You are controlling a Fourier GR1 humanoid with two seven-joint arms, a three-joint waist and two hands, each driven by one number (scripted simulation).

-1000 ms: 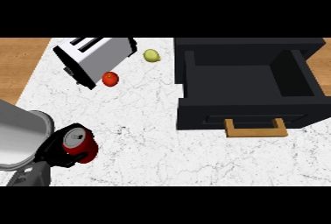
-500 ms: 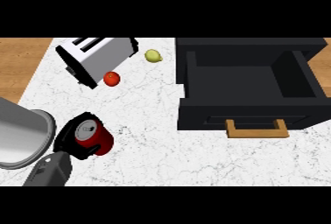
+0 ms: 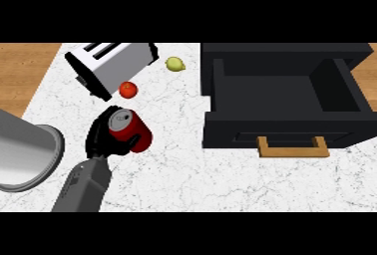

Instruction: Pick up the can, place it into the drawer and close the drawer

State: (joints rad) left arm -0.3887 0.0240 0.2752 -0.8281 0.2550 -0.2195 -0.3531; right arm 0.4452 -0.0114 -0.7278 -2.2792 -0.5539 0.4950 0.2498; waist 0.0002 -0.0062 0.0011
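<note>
Left hand (image 3: pixel 105 140) is curled round the red can (image 3: pixel 126 129), grasp done; carrying to the open drawer (image 3: pixel 283 92) and closing remain.

My black hand (image 3: pixel 106 137) grips a red, silver-topped can (image 3: pixel 131 130) left of centre on white speckled counter (image 3: pixel 221 179); black drawer (image 3: pixel 283 99), tan handle (image 3: pixel 292 148), upper right; silver toaster (image 3: pixel 110 67), red tomato (image 3: pixel 128 89), yellow-green fruit (image 3: pixel 174 63) upper left.

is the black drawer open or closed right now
Open. The drawer is pulled out toward the view's lower edge, its dark inside showing with nothing visible in it, wooden handle at its front.
</note>
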